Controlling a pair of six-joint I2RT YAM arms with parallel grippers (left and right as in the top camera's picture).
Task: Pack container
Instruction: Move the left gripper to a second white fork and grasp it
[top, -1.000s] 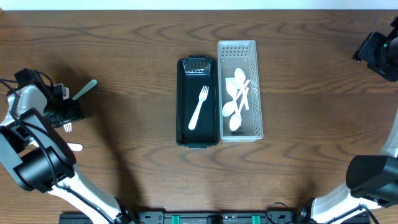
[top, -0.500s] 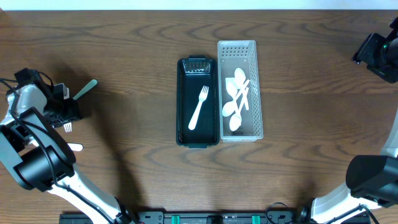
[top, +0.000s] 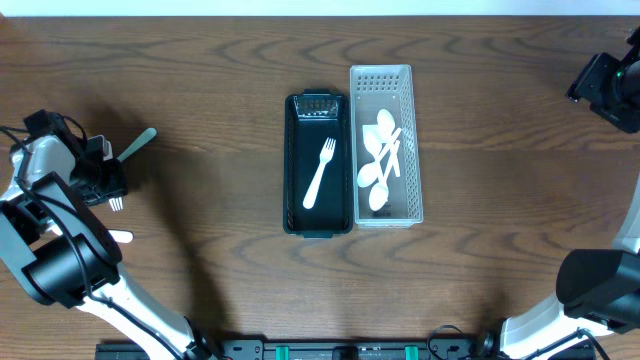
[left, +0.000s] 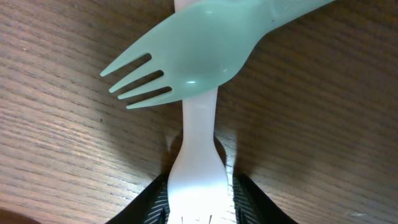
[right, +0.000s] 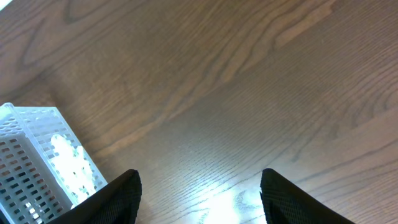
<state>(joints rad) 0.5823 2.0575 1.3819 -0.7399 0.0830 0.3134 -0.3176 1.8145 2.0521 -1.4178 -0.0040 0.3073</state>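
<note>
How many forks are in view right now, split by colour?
White forks: 2, the tray fork in the black tray and the fork between the left gripper's fingers
Green fork: 1
Total: 3 forks
A partly hidden white utensil by the left arm is left uncounted.

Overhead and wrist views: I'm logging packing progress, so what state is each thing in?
Black tray, holds one packed white fork.
White basket, holds spoons.
Green fork, on table, lying across loose white fork.
Left gripper, closing on loose white fork.
Right gripper, open, empty.
</note>
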